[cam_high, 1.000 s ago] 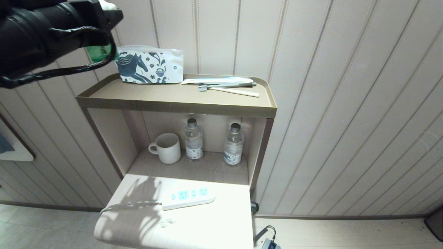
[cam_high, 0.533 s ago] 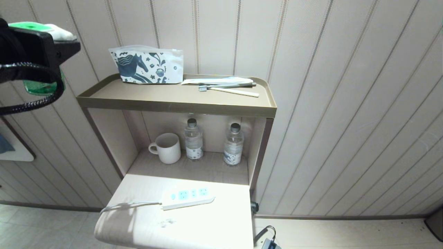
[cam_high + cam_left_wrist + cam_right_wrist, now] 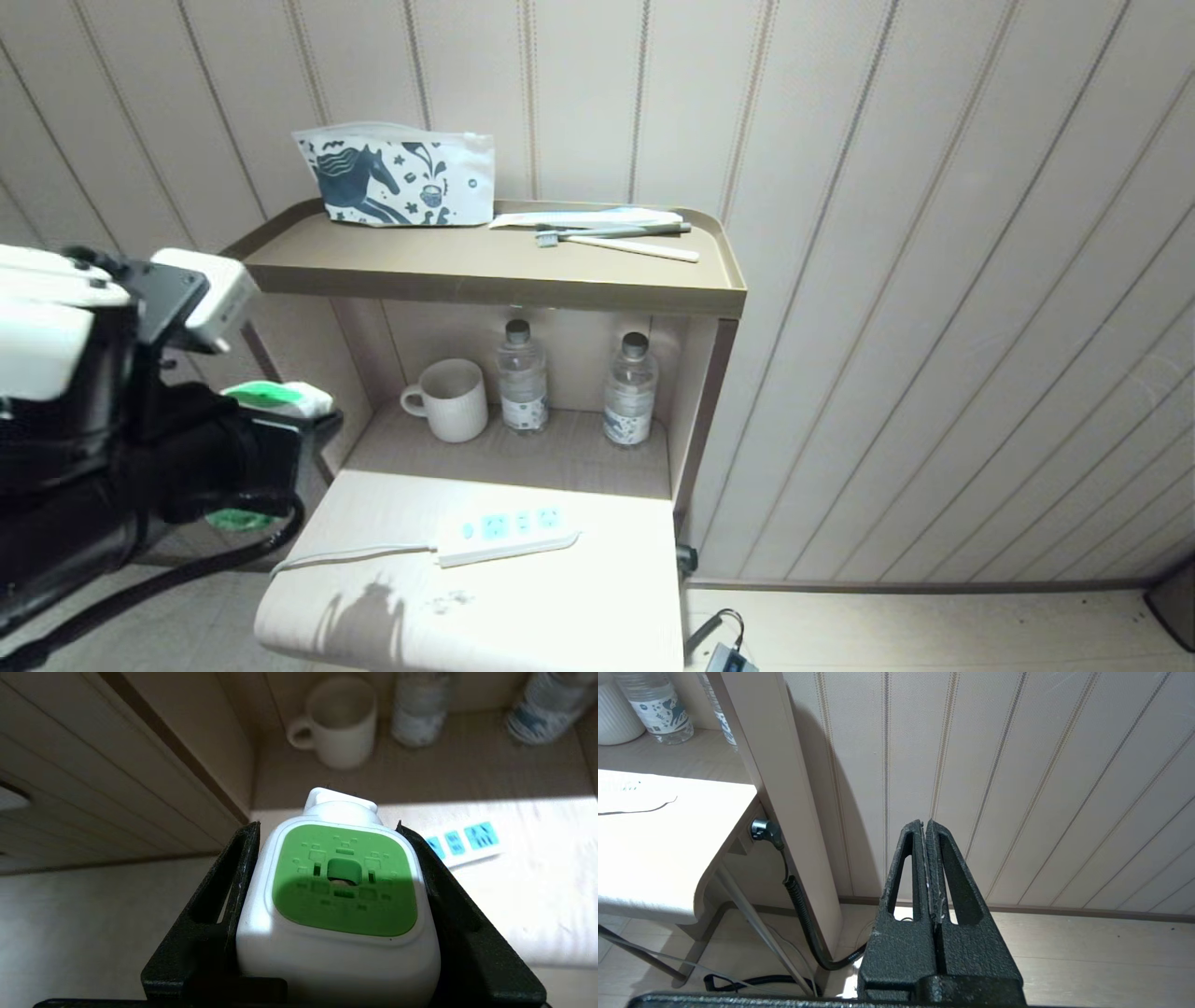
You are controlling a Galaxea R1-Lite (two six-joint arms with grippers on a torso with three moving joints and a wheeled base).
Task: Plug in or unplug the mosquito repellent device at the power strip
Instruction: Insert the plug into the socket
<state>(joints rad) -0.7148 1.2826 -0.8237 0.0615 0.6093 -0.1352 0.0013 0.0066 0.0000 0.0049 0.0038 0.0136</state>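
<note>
My left gripper [image 3: 327, 828] is shut on the mosquito repellent device [image 3: 343, 882], a white body with a bright green top held between the two black fingers. In the head view the mosquito repellent device [image 3: 275, 399] hangs at the far left, beside the cabinet and left of the low table. The power strip [image 3: 509, 534], white with light-blue socket faces, lies on the bright table top with nothing plugged into it; the power strip [image 3: 462, 842] also shows past the device. My right gripper [image 3: 924, 823] is shut and empty, parked low by the wall.
A white mug [image 3: 450, 399] and two clear water bottles [image 3: 522, 378] stand in the lower shelf behind the table. A horse-print pouch [image 3: 397, 177] and toothbrushes [image 3: 616, 238] lie on the cabinet top. A black cable [image 3: 803, 914] runs down beside the cabinet.
My left arm has swung down, from high by the pouch to beside the low table, still holding the device. The power strip has not moved.
</note>
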